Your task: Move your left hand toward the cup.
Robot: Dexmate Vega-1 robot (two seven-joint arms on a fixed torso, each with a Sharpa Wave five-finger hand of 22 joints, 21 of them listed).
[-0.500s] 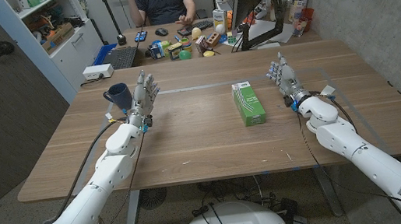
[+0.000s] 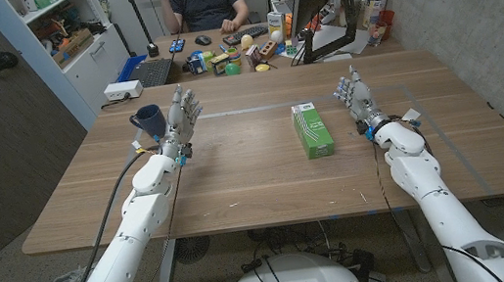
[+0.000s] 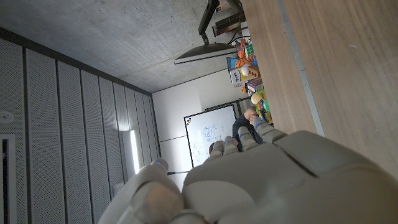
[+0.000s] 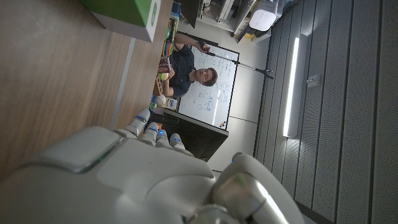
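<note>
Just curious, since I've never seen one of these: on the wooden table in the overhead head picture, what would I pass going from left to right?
Blue cup → left hand → green box → right hand.

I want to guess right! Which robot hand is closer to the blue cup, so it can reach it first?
The left hand. It stands right beside the blue cup near the table's far left side. The right hand is across the table, past the green box.

Your left hand [image 2: 180, 118] left of frame centre, fingers apart and pointing up-frame, holding nothing, your right hand [image 2: 359, 98] right of centre, likewise spread and empty, both arms reaching in from the bottom corners
</note>
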